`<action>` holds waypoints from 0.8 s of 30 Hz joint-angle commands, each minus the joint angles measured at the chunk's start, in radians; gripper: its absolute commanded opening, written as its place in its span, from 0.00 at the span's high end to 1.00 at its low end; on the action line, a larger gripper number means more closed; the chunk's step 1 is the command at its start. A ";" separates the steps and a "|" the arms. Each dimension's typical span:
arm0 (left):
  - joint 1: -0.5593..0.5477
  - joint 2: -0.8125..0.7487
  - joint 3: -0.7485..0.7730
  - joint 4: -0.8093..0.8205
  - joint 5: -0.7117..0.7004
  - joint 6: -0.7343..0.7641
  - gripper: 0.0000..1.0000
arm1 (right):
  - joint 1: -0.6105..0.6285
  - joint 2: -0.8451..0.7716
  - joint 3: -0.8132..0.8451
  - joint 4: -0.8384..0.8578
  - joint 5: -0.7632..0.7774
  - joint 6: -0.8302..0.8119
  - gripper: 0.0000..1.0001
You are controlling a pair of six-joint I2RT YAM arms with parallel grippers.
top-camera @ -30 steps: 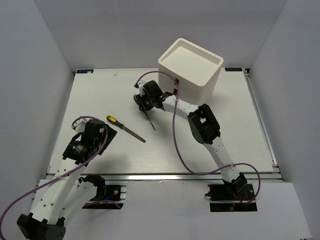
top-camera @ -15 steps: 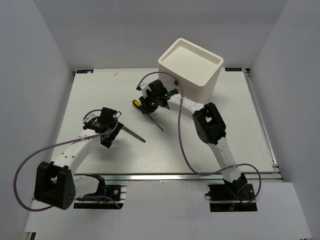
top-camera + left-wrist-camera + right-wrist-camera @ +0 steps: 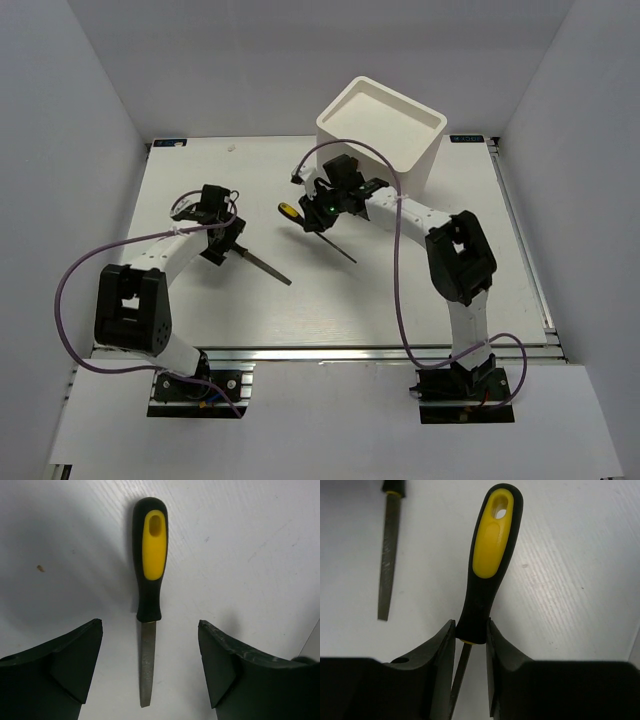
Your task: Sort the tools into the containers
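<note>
My right gripper (image 3: 318, 213) is shut on the black lower end of a yellow-and-black file (image 3: 289, 211), low over the table. Its shaft points toward the front right. In the right wrist view the fingers (image 3: 442, 645) pinch the handle (image 3: 492, 545). The white square box (image 3: 380, 128) stands just behind and to the right. My left gripper (image 3: 222, 240) is open over the handle of the other yellow-and-black file (image 3: 268, 269), whose blade sticks out to the front right. In the left wrist view the file (image 3: 151, 555) lies between the spread fingers (image 3: 80, 655), untouched.
The left file's blade also shows at the top left of the right wrist view (image 3: 389, 555). Purple cables loop off both arms. Grey walls close in the table on the left, back and right. The box's drawer fronts are hidden from view.
My left arm has come down to the left file and now straddles its handle. My right gripper has carried the other file to the right, nearer the white box.
</note>
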 commanded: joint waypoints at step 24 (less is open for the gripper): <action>0.004 0.072 0.099 -0.049 0.018 0.096 0.14 | -0.186 -0.109 0.632 -0.156 0.231 -0.477 1.00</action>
